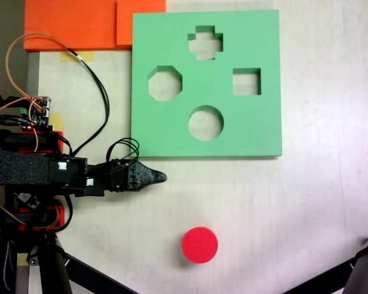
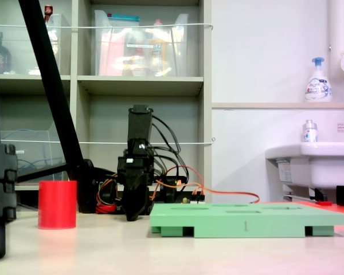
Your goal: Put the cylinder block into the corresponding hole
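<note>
In the top-down fixed view the arm lies along the left side with the gripper (image 1: 159, 177) pointing right, just below the lower left corner of the green board (image 1: 257, 138). Only one dark tip shows, and the low fixed view presents the fingers (image 2: 133, 212) edge-on near the tabletop (image 1: 306, 233) — whether they stand wide or narrow cannot be told; nothing is held.

The cylinder block (image 1: 200, 245) stands on the tabletop below and to the right of the gripper, apart from it and well clear of the board. The corresponding hole (image 1: 206, 122) is the round cutout nearest the board's lower edge, almost straight above the block in this view.

Step in hand, as judged: approach and grasp. Bring the fingers over the block, straddle it across its diameter, and close low on the wall so the foam does not tip or squash.

The block stands upright — axis vertical, flat round top facing up, with no preferred side for the grasp.
</note>
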Controlling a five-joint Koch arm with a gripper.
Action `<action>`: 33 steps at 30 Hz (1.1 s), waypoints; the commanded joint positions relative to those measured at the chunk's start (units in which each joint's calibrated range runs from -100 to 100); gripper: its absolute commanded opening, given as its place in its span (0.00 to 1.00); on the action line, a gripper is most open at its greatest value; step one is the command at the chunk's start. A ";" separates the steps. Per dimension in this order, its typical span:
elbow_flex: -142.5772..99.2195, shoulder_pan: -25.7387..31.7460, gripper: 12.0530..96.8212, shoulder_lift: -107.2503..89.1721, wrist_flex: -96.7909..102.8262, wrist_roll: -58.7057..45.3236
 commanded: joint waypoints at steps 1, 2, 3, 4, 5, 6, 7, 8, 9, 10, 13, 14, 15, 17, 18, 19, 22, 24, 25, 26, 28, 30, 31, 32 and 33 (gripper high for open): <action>-1.18 1.07 0.44 -0.41 -3.85 -0.24; -1.18 1.07 0.44 -0.41 -3.85 -0.24; -1.18 1.07 0.44 -0.41 -3.85 -0.24; -1.18 1.07 0.44 -0.41 -3.85 -0.24; -1.18 1.07 0.44 -0.41 -3.85 -0.24; -1.18 1.07 0.44 -0.41 -3.85 -0.24; -1.18 1.07 0.44 -0.41 -3.85 -0.24; -1.18 1.07 0.44 -0.41 -3.85 -0.24; -1.18 1.07 0.44 -0.41 -3.76 -0.24; -1.18 1.07 0.44 -0.41 -3.85 -0.24; -1.18 1.07 0.44 -0.41 -3.85 -0.24; -1.18 1.07 0.44 -0.41 -3.85 -0.24; -1.18 1.07 0.44 -0.41 -3.85 -0.24; -1.18 1.07 0.44 -0.41 -3.76 -0.24; -1.18 1.07 0.44 -0.41 -3.85 -0.24; -1.18 1.07 0.44 -0.41 -3.85 -0.24; -1.18 1.07 0.44 -0.41 -3.85 -0.29; -1.18 1.90 0.44 -0.41 -3.66 -0.29; -1.18 2.30 0.44 -0.41 -3.66 -0.29; -1.18 2.39 0.44 -0.41 -3.66 -0.24; -1.18 2.30 0.44 -0.41 -3.66 -0.24; -1.18 2.30 0.44 -0.41 -3.76 -0.24; -1.18 2.30 0.44 -0.41 -3.85 -0.20; -1.18 2.30 0.45 -0.41 -3.76 -0.20; -1.18 2.25 0.46 -0.41 -2.99 -0.20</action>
